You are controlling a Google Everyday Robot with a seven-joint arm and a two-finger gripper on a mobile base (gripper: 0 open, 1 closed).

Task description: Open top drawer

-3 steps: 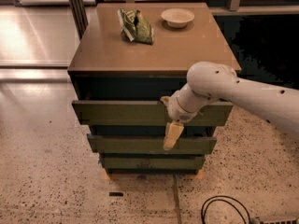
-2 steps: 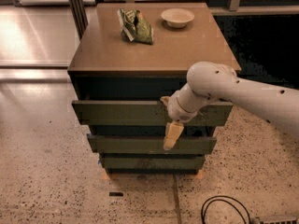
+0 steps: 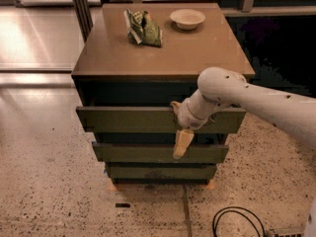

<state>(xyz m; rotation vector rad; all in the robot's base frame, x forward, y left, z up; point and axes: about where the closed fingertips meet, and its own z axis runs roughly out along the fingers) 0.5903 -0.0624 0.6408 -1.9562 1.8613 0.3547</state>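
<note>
The top drawer (image 3: 123,119) is the widest of three olive-green fronts in a brown-topped cabinet (image 3: 163,53). It stands out a little further than the two drawers below it, and a dark gap shows above its front. My gripper (image 3: 181,132) is at the top drawer's front, right of centre. Its wrist rests over the front's upper edge and a pale part hangs down in front of the drawer. My white arm (image 3: 256,100) comes in from the right. The drawer's inside is hidden.
A green crumpled bag (image 3: 143,27) and a pale bowl (image 3: 187,18) sit on the cabinet top. The middle drawer (image 3: 133,152) and the bottom drawer (image 3: 148,172) are below. A black cable (image 3: 237,221) lies on the speckled floor at the lower right.
</note>
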